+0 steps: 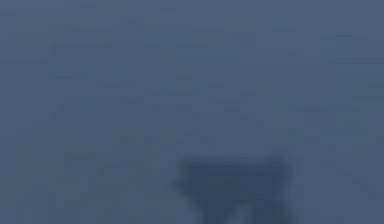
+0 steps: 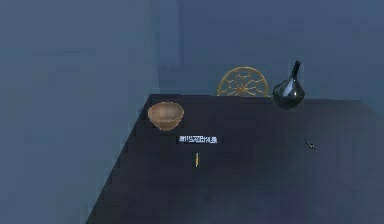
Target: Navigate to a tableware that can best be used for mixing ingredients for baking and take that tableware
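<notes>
A: Brown bowl [image 2: 166, 115] sits far-left on the dark table [image 2: 260, 185], no gripper in view near it. Holding anything?
B: Cannot tell. Risk: a skewed reach nudges the bowl off the left edge.

Forward view faces a plain blue wall [image 1: 150, 70] at close range. Arm side view looks down across a dark table [image 2: 250, 190] toward a wall corner [image 2: 157, 50].

Dim blue room, dark surface [image 2: 260, 195] near a corner.
Two blue-grey walls [image 2: 70, 50] meet behind the surface's far left end; a chair [image 2: 243, 82] with a round tan wicker back stands at its far edge. The forward view faces plain blue wall [image 1: 190, 70].
</notes>
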{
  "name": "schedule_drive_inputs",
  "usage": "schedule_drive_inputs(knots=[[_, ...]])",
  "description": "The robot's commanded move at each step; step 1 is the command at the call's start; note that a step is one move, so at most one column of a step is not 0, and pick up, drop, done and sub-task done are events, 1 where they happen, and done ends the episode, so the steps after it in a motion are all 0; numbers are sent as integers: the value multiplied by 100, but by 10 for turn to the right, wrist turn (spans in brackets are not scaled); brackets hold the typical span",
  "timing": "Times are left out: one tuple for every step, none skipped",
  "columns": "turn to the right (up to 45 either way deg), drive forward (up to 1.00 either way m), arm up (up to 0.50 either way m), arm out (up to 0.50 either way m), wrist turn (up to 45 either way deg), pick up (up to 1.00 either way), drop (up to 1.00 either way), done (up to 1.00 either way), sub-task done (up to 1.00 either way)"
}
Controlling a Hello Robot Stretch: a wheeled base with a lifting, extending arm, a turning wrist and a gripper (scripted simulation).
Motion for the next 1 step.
schedule_drive_inputs(knots=[[0, 0, 50, 0, 0, 0, 0, 0, 0]])
